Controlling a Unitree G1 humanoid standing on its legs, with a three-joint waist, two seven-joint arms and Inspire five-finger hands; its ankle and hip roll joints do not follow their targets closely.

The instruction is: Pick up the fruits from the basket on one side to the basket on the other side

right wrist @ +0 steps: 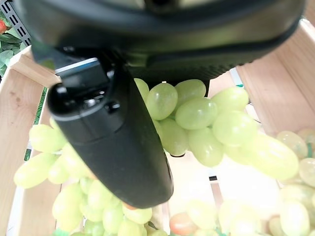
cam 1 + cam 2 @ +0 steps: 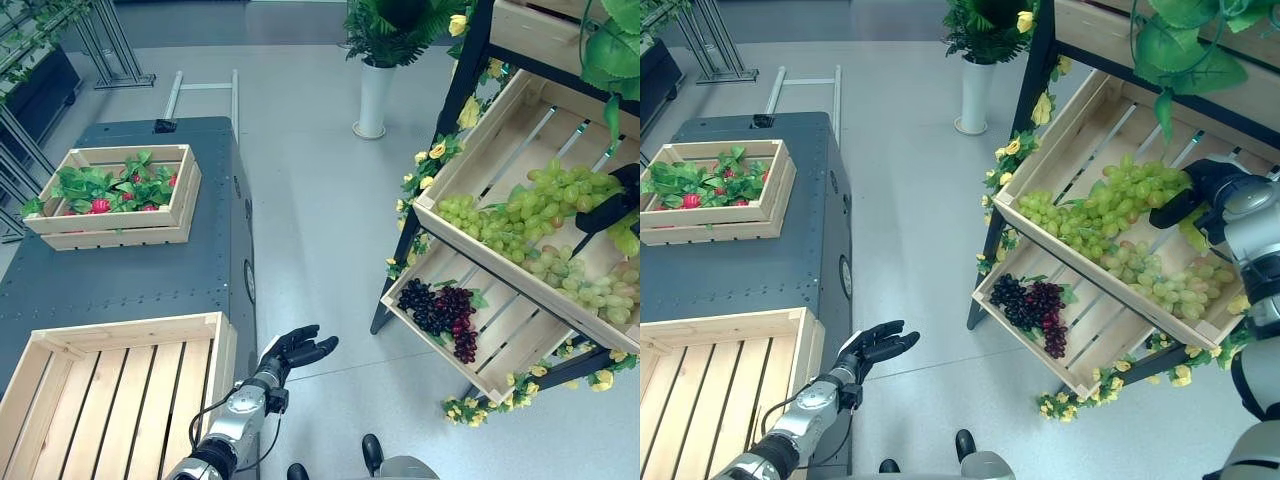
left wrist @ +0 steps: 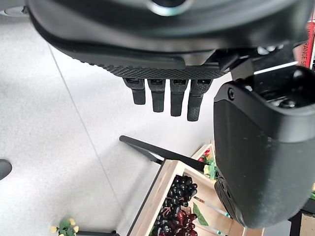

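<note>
Right hand [image 2: 1198, 196] sits on the green grapes [image 2: 1095, 213] in the upper shelf crate [image 2: 1072, 108]; thumb lies against the bunch, fingers hidden, so grasp state cannot be told. Bunch heap runs along the crate, directly under this hand. Left hand [image 2: 298, 350] hangs relaxed, fingers loosely extended, beside the empty wooden crate [image 2: 122, 335] on the dark table [image 2: 150, 270]. Dark grapes [image 2: 442, 312] lie one shelf lower. Grey floor separates shelf and table.

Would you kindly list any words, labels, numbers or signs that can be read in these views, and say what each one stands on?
None can be read.
A strip of red print at the edge of the left wrist view is cut off, too partial to read.
The wooden crates and the dark cart bear no visible print.
</note>
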